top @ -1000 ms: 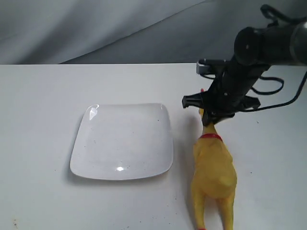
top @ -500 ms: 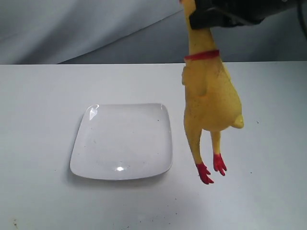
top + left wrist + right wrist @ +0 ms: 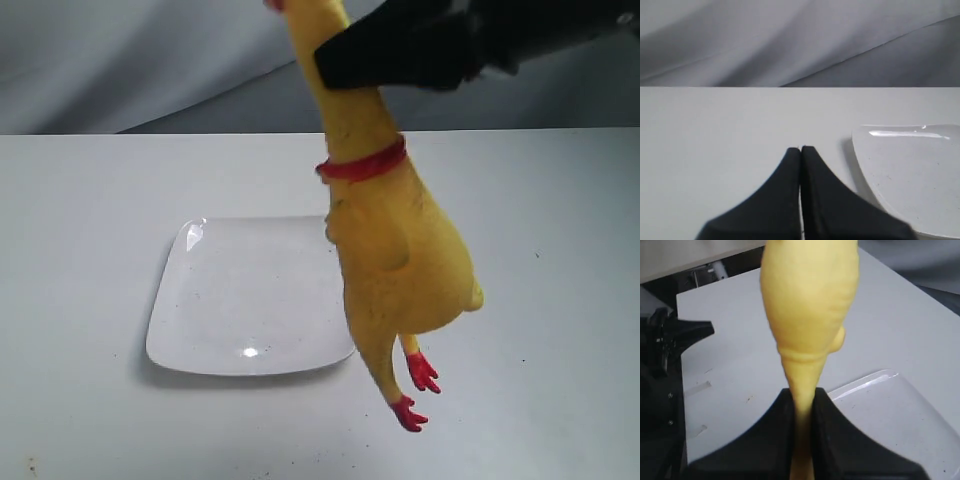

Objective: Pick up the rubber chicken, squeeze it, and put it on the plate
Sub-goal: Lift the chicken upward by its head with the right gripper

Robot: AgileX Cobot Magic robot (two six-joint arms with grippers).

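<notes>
Both pincers are closed: the right pincer clamps the neck of the rubber chicken, which hangs over the right edge of the plate; the left pincer is empty. Judged mid-carry. The next move calls for shifting left and lowering onto the plate.

Looks like a robot lab: a plain white table, a draped grey cloth backdrop, and a black robot arm above.

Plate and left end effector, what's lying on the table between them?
Nothing. In the left wrist view, only a bare strip of table separates the shut left end effector from the plate.
</notes>
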